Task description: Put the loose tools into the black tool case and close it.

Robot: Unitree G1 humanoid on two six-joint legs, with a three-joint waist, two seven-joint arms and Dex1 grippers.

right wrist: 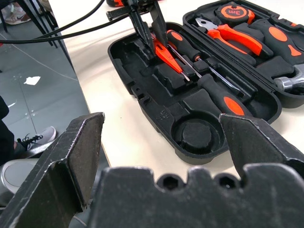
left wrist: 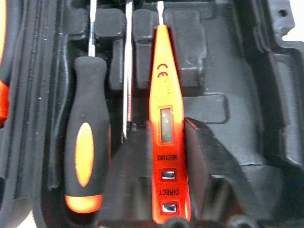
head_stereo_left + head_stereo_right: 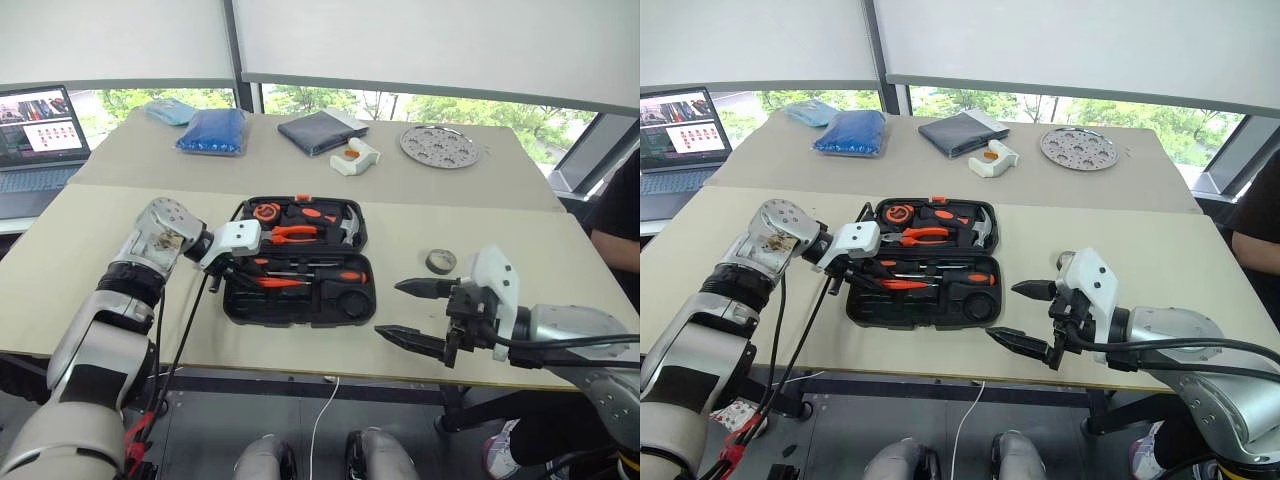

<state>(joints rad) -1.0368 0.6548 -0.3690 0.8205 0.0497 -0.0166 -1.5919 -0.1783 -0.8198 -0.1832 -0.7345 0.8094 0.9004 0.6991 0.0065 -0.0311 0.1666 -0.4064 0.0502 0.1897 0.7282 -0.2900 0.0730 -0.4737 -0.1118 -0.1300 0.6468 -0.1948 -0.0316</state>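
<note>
Orange flat tester (image 2: pixel 164 128) btwn left fingers (image 2: pixel 216 166).

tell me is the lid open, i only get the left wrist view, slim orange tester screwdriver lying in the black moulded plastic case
Observer: Yes, the black moulded plastic tool case lies fully open; its far half holds orange-handled pliers.
Operator: anything left outside it
Observer: A small grey tape roll sits on the table, right of the case.
Operator: where's the right gripper
Observer: The right gripper hovers open near the case's right corner, empty.
</note>
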